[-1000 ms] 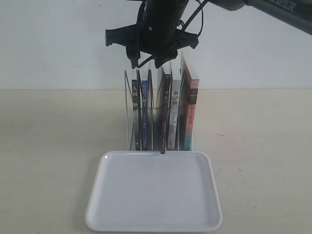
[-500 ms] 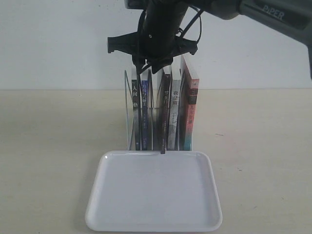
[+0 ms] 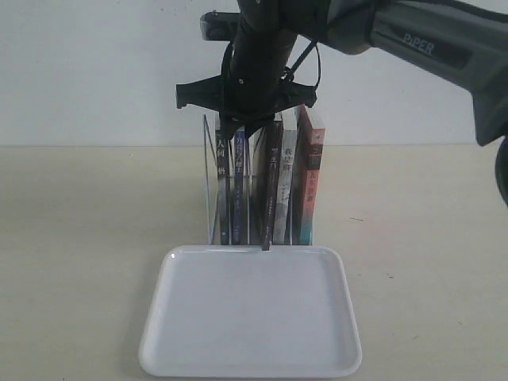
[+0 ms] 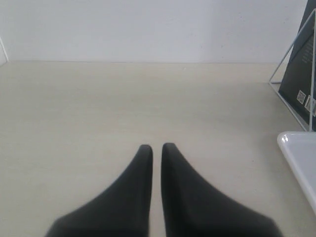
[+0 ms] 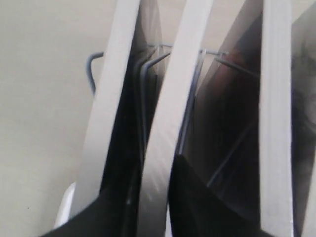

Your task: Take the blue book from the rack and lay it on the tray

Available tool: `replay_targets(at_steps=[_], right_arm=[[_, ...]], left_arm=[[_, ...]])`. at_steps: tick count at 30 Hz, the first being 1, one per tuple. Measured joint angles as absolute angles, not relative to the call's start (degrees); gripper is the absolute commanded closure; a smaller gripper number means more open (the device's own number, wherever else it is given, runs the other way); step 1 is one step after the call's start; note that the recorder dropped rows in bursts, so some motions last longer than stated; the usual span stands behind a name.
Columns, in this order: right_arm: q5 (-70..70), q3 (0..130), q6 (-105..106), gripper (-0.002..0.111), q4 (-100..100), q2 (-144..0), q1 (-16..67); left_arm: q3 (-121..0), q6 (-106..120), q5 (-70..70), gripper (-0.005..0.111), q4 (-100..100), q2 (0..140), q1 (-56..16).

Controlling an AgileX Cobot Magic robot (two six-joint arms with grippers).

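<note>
Your right gripper [image 3: 241, 125] is at the top edge of the blue book [image 3: 239, 186], with one finger on each side; I cannot tell if it pinches the book. The book stands upright in the rack [image 3: 208, 182], just beyond the white tray [image 3: 250, 317]. Your left gripper [image 4: 156, 150] is clenched on nothing above the table [image 4: 74, 98].

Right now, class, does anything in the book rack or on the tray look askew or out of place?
Yes. The dark-spined book in the middle of the rack leans, its foot reaching the rack-side rim of the tray, while the blue book stands upright.
</note>
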State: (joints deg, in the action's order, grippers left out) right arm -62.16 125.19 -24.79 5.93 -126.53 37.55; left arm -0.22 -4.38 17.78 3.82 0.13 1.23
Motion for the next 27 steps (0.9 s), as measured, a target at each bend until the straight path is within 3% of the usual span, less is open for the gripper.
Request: replay_targets(at_steps=[27], right_arm=[[-63.7, 124.9, -22.6, 0.108, 8.5, -115.5, 37.3]], left_arm=[[-0.2, -4.4, 17.8, 0.101, 3.8, 0.1, 1.2]])
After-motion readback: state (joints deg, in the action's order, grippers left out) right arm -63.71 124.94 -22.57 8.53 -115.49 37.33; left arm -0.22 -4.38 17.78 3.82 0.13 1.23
